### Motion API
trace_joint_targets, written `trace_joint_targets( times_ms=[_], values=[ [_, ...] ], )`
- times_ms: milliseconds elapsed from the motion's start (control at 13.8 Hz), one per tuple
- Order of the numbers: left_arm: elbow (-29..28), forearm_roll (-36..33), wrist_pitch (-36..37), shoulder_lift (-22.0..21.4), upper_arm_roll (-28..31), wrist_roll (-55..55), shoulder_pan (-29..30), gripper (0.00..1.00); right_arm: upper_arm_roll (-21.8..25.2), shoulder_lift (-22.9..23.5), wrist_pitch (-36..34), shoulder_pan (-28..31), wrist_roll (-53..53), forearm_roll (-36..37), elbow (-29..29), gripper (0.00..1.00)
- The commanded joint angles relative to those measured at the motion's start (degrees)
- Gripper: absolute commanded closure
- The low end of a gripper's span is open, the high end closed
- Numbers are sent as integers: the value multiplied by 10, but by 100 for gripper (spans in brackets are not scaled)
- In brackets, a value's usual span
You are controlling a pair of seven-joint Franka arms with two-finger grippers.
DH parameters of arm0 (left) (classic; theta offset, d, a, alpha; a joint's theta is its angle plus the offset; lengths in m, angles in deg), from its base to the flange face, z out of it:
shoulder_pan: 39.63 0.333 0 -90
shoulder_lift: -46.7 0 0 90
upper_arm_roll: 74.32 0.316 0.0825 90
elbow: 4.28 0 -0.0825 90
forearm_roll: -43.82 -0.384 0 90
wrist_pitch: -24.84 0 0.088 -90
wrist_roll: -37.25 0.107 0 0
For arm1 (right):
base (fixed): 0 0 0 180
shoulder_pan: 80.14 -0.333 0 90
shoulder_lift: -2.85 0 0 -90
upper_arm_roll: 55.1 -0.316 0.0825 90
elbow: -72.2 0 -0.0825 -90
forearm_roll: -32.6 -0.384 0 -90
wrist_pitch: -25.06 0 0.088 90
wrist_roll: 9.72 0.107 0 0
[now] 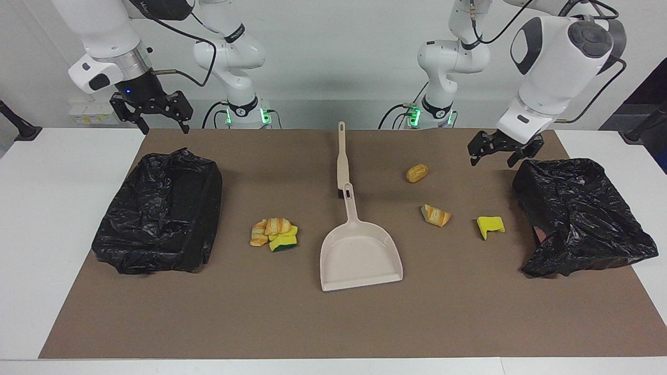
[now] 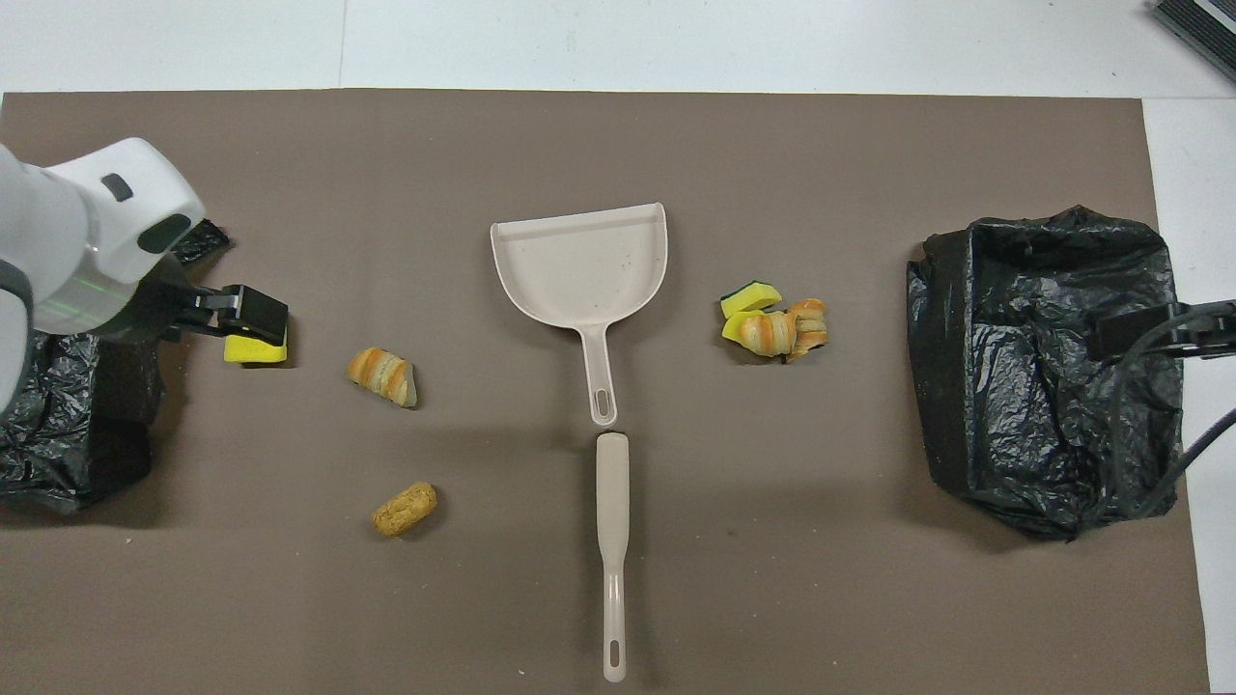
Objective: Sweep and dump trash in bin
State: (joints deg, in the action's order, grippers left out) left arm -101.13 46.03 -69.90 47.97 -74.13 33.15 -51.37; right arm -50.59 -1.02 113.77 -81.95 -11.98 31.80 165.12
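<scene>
On your brown mat (image 1: 469, 312): scattered trash (image 1: 435, 214); left gripper (image 1: 494, 152) and right gripper (image 1: 150, 115) both raised, agape, empty.

A: Mat (image 1: 469, 312): brown, matt, looks like paper board. Bin liners (image 1: 161, 213), (image 1: 578, 219): crinkled glossy black plastic film.

B: Noted. Dustpan (image 1: 359, 255) and brush (image 1: 342, 156): smooth beige plastic, low sheen. Sponge chunk (image 1: 490, 225): porous yellow foam. Arm shells, frame top: glossy white plastic.

No text, label, brand, number or sign can be read on anything here.
</scene>
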Motion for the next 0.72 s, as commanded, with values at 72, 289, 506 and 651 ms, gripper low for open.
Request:
trace_joint_targets(
  times_ms=[72,289,506,651],
  values=[
    [-90,-1,-46,-64,5,-67,-90,0,-4,2,-10,7,1,-11,-8,0],
    [-121,-1,-58,-77,5,-122,-157,0,-4,2,-10,7,1,-11,-8,0],
    [-166,0,-95,-81,4,-187,-237,0,-4,2,-10,7,1,-11,-8,0],
    [-202,0,-144,-85,4,-224,-278,0,-4,2,-10,6,1,-11,-8,0]
  ],
)
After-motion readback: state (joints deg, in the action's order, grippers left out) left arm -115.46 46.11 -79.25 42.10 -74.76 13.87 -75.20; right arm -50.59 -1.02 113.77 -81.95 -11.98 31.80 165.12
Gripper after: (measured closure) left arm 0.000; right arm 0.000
